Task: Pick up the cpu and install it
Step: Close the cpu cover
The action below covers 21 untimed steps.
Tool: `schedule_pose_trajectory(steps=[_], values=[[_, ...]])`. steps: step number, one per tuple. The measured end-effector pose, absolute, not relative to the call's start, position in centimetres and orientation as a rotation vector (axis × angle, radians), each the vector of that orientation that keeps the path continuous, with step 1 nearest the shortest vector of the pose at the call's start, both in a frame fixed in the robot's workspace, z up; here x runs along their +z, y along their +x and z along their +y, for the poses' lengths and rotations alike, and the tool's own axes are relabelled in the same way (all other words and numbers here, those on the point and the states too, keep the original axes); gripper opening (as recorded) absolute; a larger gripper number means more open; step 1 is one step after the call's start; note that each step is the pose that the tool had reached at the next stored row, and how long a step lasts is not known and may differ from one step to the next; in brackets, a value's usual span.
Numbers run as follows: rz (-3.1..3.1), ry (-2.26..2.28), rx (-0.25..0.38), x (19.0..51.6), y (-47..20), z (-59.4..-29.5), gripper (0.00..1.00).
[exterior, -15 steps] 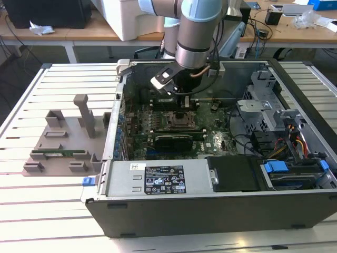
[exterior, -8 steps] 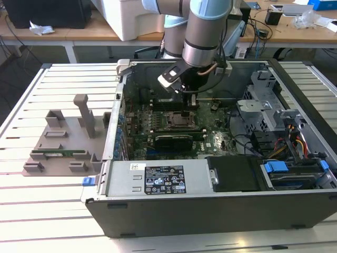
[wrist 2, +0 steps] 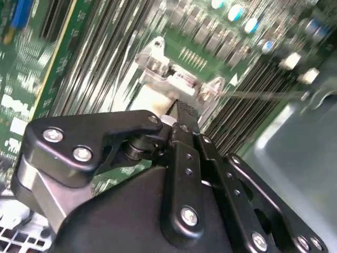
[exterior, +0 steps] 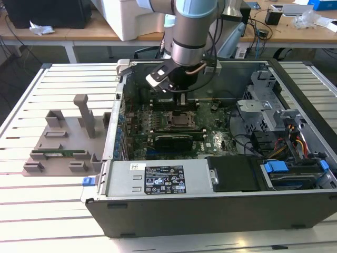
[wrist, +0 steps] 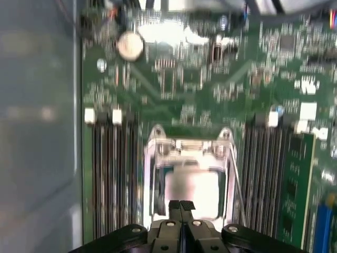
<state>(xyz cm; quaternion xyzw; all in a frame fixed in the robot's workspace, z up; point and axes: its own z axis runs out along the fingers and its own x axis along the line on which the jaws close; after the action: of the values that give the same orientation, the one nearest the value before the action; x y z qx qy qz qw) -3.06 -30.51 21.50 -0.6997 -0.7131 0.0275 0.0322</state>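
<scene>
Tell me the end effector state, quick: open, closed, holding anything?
End effector: closed, fingertips pressed together with nothing between them, over the cpu lying in the socket frame.

cpu — shiny silver square, lying flat; inside the socket frame

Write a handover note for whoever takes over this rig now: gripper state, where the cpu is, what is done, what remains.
Gripper: shut, fingertips together, nothing seen between them, poised over the socket.
Cpu: the small flat square chip with shiny silver top lies inside the pale metal socket frame on the green motherboard.
Done: chip in the socket, free of the gripper.
Left: full seating cannot be told.
</scene>
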Motion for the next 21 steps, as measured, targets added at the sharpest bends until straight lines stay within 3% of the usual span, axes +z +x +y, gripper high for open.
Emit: schedule_pose_trajectory(steps=[21], values=[[-2.202, -2.148, 0.085, 21.6, -4.2, -30.9, 0.11]])
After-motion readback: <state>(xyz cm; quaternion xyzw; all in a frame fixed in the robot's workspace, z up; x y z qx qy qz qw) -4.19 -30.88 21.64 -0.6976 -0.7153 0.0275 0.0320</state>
